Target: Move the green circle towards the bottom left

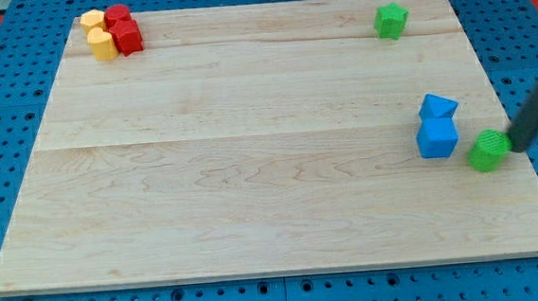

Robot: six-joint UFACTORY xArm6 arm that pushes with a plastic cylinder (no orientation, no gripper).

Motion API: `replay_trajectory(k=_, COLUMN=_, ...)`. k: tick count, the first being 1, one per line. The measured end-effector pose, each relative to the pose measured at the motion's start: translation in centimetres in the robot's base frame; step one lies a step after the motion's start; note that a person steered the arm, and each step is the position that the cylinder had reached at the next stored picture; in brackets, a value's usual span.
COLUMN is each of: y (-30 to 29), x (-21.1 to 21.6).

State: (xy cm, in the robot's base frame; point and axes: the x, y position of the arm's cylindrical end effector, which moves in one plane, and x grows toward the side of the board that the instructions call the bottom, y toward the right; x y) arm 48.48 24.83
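The green circle lies near the board's right edge, below the middle. My tip is at its right side, touching or almost touching it; the dark rod slants up to the view's right. A blue cube sits just left of the green circle, with a blue triangular block right above it.
A green star-like block sits at the top right. At the top left, two yellow blocks and two red blocks cluster together. The wooden board lies on a blue pegboard; its right edge is just past my tip.
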Motion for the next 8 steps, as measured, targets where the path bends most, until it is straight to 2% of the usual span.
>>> replay_trajectory(k=1, y=-9.8, x=1.9)
replay_trajectory(k=2, y=-12.5, x=3.0)
replay_trajectory(k=3, y=-8.3, x=2.3)
replay_trajectory(k=4, y=-11.1, x=3.0)
replay_trajectory(k=5, y=-18.2, x=3.9)
replay_trajectory(k=6, y=-16.6, x=4.9)
replay_trajectory(k=8, y=-3.8, x=5.2)
